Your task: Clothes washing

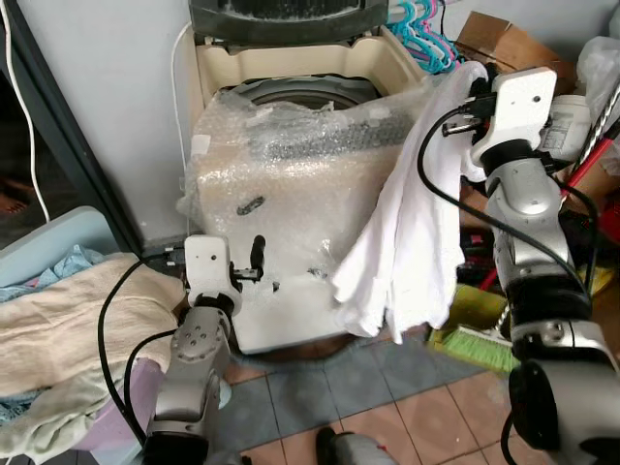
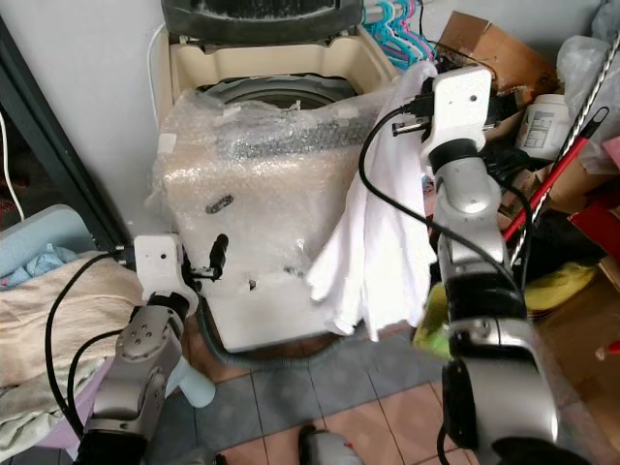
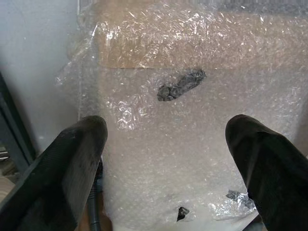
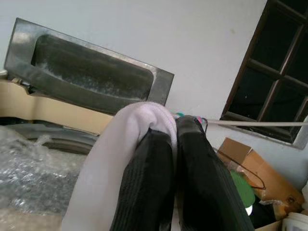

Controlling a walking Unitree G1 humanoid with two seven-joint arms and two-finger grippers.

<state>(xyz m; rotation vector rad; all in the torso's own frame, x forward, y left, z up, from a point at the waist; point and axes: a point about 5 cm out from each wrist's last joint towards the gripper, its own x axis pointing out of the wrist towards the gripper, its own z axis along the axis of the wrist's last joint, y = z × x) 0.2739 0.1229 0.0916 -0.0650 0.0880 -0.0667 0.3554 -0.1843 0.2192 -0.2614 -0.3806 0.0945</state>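
While the washing machine (image 1: 291, 194) stood open-lidded and wrapped in bubble wrap, we judged the job only partly done, since nothing we could see had gone into its drum yet. To the left of the machine sat a pale blue basket (image 1: 58, 237) heaped with laundry: a beige towel (image 1: 68, 329) on top and some blue cloth (image 1: 73, 263) under it, all waiting to be loaded. Just in front of the machine's lower left corner our left gripper (image 3: 166, 159) hung with its fingers spread wide and nothing between them, facing the wrapped front panel. At the machine's right front corner our right gripper (image 4: 175, 159) was raised level with the rim, fingers pressed together on a white cloth (image 1: 407, 232), which trailed down the machine's right side. We reckoned that cloth still had to be carried over the opening and dropped in, then the basket emptied. Right of the machine lay cardboard boxes (image 1: 509, 44) and a broom (image 1: 480, 344).
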